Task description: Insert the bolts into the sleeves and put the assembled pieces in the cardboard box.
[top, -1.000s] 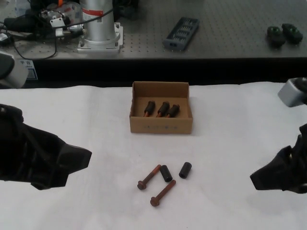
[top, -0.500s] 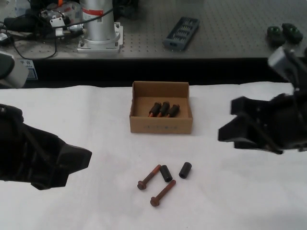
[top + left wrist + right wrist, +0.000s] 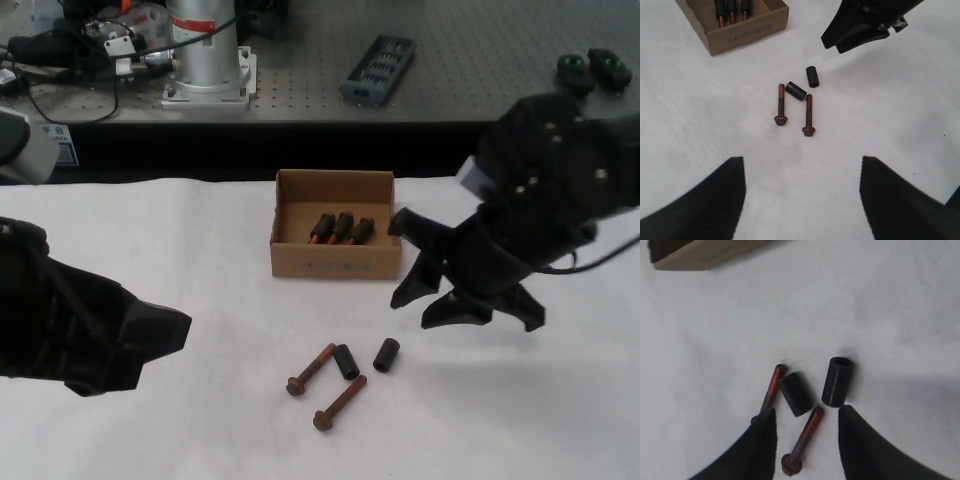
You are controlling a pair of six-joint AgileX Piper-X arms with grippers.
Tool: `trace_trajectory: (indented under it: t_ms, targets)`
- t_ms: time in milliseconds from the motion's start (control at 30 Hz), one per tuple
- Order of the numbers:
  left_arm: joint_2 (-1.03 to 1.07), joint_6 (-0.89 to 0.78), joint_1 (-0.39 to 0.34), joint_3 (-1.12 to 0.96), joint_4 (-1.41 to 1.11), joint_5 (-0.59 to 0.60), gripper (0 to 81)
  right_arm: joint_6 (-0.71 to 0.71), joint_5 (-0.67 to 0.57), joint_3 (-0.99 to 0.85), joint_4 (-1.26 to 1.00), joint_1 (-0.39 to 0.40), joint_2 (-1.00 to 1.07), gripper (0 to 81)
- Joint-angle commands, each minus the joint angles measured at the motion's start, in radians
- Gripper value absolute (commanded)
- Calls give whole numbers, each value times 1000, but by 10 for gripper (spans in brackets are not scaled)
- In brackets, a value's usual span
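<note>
White cloth (image 3: 150,230) in front, grey perforated table (image 3: 470,60) behind.

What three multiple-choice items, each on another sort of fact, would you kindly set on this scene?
1. Where do the two loose sleeves lie?
A. inside the cardboard box
B. on the white cloth, beside the loose bolts
C. held in a gripper

2. How many assembled pieces lie in the cardboard box?
A. one
B. five
C. three

3. In what state is the right gripper?
A. open, gripping nothing
B. shut on a bolt
C. shut on a sleeve

Answers:
1 B: both sleeves rest on the cloth next to the bolts, outside the box.
2 C: three sleeved bolts lie side by side in it.
3 A: its fingers stand apart above the loose parts and clamp none of them.
</note>
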Motion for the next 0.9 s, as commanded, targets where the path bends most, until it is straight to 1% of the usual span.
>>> trace_trajectory:
  t_ms: [0, 167, 300, 633, 867]
  targets:
    - [-1, -1, 2, -4, -6, 6, 482, 15, -6, -64, 45, 2, 71, 310]
    - [-1, -1, 2, -4, -6, 6, 482, 27, -6, -125, 101, 2, 145, 310]
    - [-1, -1, 2, -4, -6, 6, 482, 35, -6, -138, 119, 10, 168, 310]
    - [-1, 1, 2, -4, -6, 6, 482, 79, -6, -138, 93, 93, 211, 310]
    - [-1, 1, 2, -4, -6, 6, 482, 96, -3, -143, 80, 94, 221, 309]
